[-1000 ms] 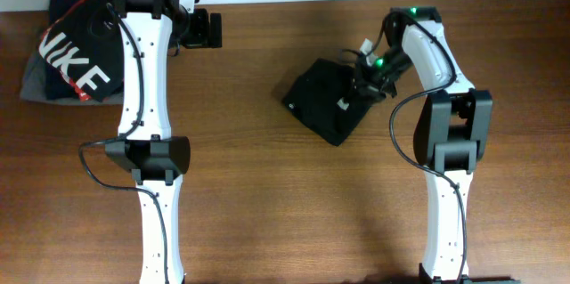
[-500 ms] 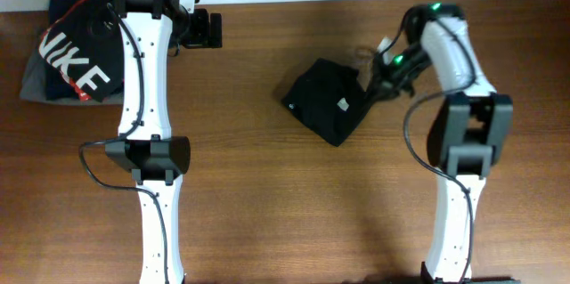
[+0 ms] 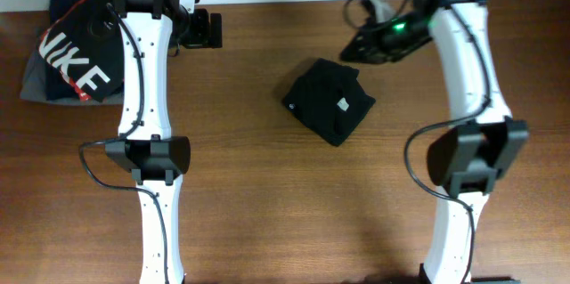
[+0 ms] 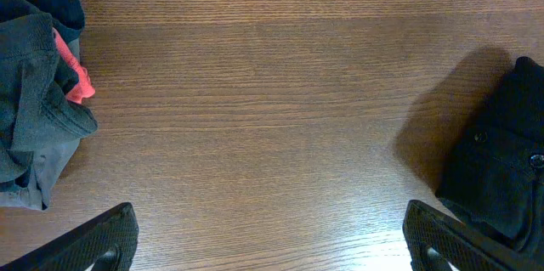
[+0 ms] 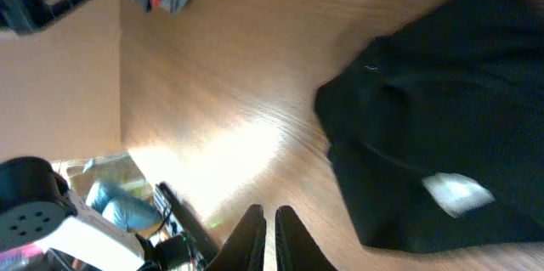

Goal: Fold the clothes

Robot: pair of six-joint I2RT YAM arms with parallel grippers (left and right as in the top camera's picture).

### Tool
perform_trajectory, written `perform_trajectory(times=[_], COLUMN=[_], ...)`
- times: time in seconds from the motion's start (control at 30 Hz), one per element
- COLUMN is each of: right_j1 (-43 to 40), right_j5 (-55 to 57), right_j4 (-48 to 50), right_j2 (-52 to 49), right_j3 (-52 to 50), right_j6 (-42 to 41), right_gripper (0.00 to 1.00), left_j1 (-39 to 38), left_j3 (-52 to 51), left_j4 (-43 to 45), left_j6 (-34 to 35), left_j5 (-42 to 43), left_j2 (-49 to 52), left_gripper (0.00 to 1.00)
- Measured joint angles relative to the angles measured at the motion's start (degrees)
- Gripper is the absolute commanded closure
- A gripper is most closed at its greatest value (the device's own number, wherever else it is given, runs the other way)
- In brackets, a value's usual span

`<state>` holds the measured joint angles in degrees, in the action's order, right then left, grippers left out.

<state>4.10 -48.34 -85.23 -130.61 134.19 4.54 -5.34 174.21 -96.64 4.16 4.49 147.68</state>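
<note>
Since the plain black short-sleeved T-shirt (image 3: 328, 104) lies as a compact, squarish bundle near the middle of the brown wooden bench (image 3: 267, 195), we judge the folding to be done or nearly so. From overhead, its small white tag (image 3: 342, 103) faces up. The right end effector (image 3: 354, 50) is just beyond the bundle towards the far edge and apart from the cloth, probably so that the fold is not disturbed. The left end effector (image 3: 211, 30) sits at the far left, near the black-and-red garment with white NIKE letters (image 3: 76, 61). That garment lies on a grey folded garment (image 3: 31, 86). All of this is well apart from the T-shirt, and the left end effector seems parked out of the way.

In the left wrist view, the two fingers (image 4: 102, 239) stand wide apart at the lower corners with only bare wood between them, so we take that end effector to be open and empty.

In the right wrist view, the fingers (image 5: 252, 235) are drawn almost together and hold nothing, so that end effector is closed. The T-shirt fills the upper right, clear of the tips.
</note>
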Motion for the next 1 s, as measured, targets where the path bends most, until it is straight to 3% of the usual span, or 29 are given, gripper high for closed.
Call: perform_trajectory(times=[0.27, 0.47, 0.67, 0.8, 1.0], right_j1=[5.64, 2.36, -1.03, -2.82, -6.93], right_j5=[-3.74, -5.11, -5.97, -7.15, -15.3], right_j4=[9.86, 13.92, 15.45, 13.27, -1.29], right_j2=[-4.33, -5.55, -5.6, -5.6, -5.38], right_j3=[-13.62, -28.3, -35.56, -36.83, -36.11], right_j6=[0.24, 1.88, 5.33, 6.86, 16.22], right_gripper=[0.89, 0.84, 0.88, 0.93, 0.94], left_j1=[0.0, -0.09, -0.11, -0.17, -0.28], left_j3=[0.0, 0.0, 0.0, 0.0, 0.0], left_j4=[0.0, -0.02, 0.0, 0.0, 0.0], left_j6=[0.0, 0.0, -0.02, -0.02, 0.0], left_j5=[0.0, 0.0, -0.02, 0.0, 0.0], left_j2=[-0.02, 0.0, 0.0, -0.02, 0.0], left_gripper=[0.01, 0.01, 0.01, 0.01, 0.01])
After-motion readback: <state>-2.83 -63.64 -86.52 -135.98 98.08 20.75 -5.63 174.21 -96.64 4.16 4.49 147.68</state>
